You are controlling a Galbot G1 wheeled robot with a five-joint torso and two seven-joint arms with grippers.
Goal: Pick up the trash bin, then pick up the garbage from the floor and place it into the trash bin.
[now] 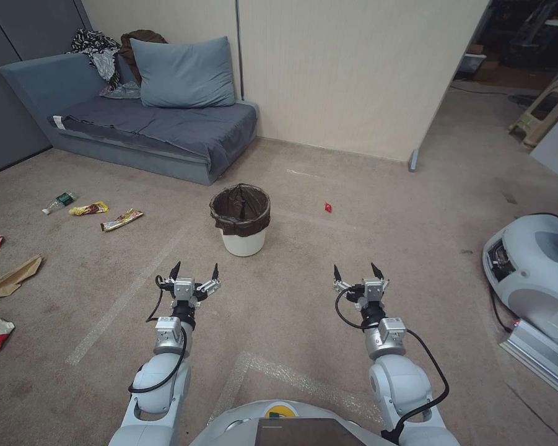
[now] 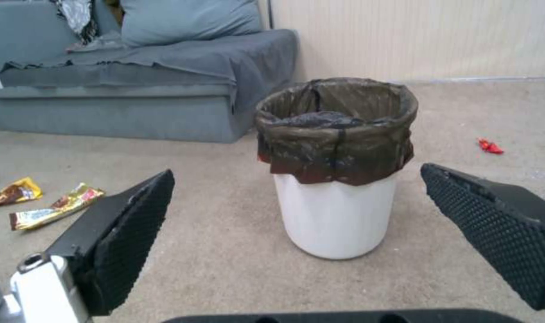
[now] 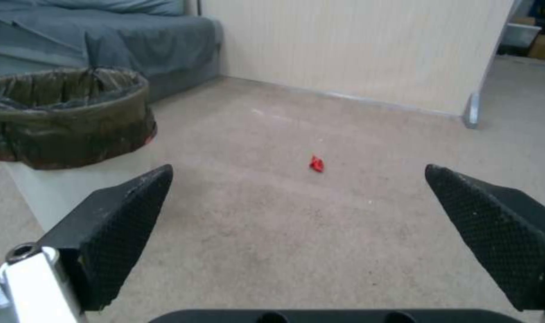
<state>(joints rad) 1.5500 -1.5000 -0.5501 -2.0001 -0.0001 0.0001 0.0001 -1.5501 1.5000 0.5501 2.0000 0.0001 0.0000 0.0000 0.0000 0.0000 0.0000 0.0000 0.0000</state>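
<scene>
1. Trash bin (image 1: 240, 220): white, brown-lined, upright on the carpeted floor (image 1: 353, 260), near the sofa (image 1: 136, 124).
2. Left end effector (image 1: 195, 271): fingers spread wide, empty, held above the floor short of the bin.
3. Right end effector (image 1: 358, 271): fingers spread wide, empty, level with the left.
4. Garbage: two yellow wrappers (image 1: 108, 215), a small bottle (image 1: 58, 202) and a brown paper bag (image 1: 11, 277) toward the floor's left edge; a red scrap (image 1: 327, 207) right of the bin.
</scene>
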